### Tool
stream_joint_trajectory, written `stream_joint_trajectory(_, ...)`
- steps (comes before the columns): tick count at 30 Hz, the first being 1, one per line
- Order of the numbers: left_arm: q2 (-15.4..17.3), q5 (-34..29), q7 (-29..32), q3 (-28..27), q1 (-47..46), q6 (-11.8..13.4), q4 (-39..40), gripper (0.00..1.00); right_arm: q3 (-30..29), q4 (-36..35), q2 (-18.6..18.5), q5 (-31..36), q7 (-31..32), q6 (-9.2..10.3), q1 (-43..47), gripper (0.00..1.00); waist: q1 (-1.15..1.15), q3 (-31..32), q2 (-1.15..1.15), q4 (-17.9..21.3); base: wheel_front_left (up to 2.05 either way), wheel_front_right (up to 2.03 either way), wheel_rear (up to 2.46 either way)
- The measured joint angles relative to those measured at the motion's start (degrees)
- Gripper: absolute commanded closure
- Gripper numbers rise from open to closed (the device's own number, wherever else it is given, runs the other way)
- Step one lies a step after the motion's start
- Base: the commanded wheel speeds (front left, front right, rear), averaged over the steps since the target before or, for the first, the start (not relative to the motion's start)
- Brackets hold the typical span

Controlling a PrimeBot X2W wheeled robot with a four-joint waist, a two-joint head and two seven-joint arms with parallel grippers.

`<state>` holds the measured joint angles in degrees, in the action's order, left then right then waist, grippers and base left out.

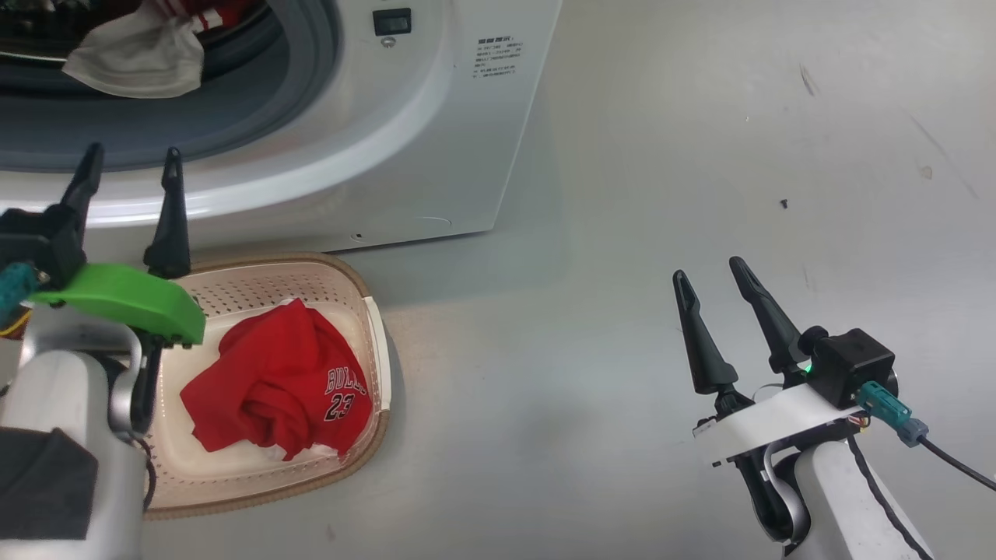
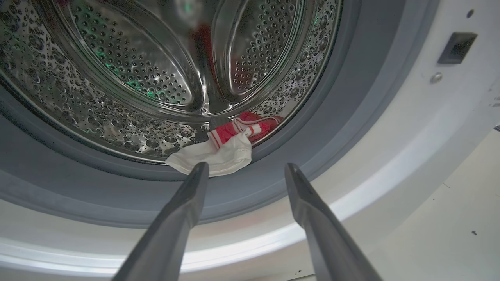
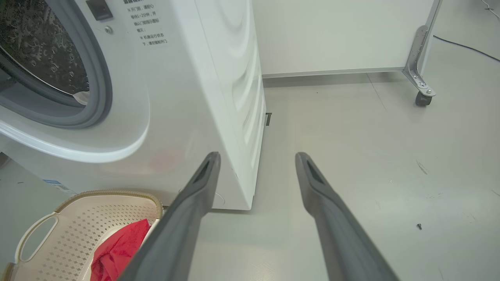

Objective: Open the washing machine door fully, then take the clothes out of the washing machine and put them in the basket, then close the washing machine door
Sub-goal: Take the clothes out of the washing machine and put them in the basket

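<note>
A pale grey floor (image 1: 700, 155) with a dull sheen takes soft, even light, with no hard shadows. In the head view a dark streak (image 1: 808, 79) marks it at 2 o'clock, with a brownish spot (image 1: 924, 171) farther out toward 3 o'clock and 1 small screw (image 1: 784, 204) lying loose nearer the centre. In the right wrist view a white panel (image 3: 332, 35) stands at 12 to 1 o'clock, raised just off the floor. A metal bracket (image 3: 420, 66) runs down its edge to a caster (image 3: 422, 98) at 2 o'clock. A black cable (image 3: 465, 46) trails beyond it.
</note>
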<state>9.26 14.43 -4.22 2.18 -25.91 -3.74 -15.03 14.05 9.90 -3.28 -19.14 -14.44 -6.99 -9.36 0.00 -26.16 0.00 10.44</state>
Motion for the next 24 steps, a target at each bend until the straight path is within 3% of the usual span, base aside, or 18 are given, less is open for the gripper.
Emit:
stream_joint_trajectory(14, 2.5, 3.8, 12.9, -3.0, -16.2, 1.1, -7.9, 0.0, 1.5, 0.0, 0.0, -0.7, 0.0, 0.0, -2.8, 0.0, 0.0, -5.6, 0.0, 4.0, 0.0, 0.0, 0.0)
stream_joint_trajectory(24, 4.6, 4.0, 18.4, -3.1, -22.7, 1.7, -13.6, 0.0, 2.6, 0.1, 0.3, -1.5, 0.0, 0.0, -4.7, 0.0, 0.0, -8.1, 0.0, 6.9, 0.0, 0.0, 0.0)
